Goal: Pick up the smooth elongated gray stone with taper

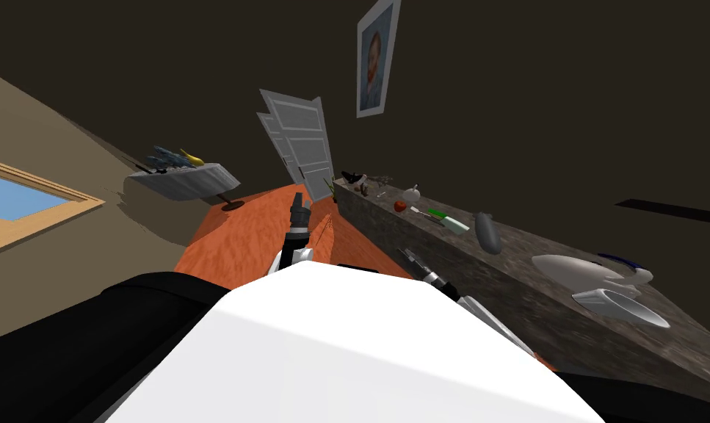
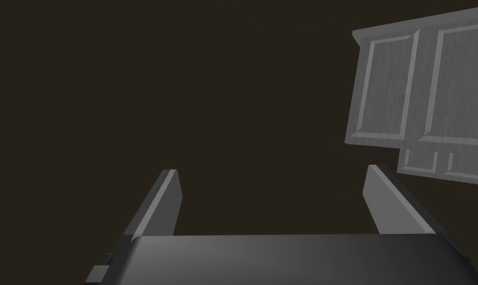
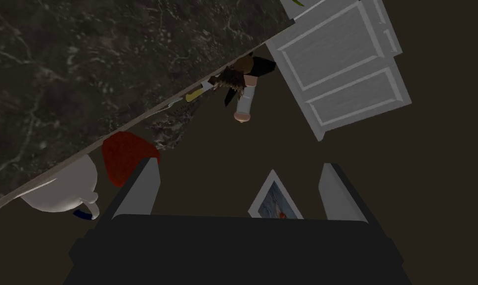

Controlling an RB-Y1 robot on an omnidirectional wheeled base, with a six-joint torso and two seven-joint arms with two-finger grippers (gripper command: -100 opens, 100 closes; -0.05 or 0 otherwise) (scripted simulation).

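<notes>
Both tools are released. My right gripper has its fingers apart and sits close to the front edge of the dark marble counter. The left gripper, equally spread, faces a dark wall. The gray stone lies about midway along the counter, well apart from both grippers. It is between the white dishes at the near end and a green-and-white object, with a red fruit farther on.

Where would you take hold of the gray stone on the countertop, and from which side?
Probably from above, right claw closing across the short width of the gray stone at its middle: it lies flat on the countertop, and the tapered end would likely slip.
</notes>
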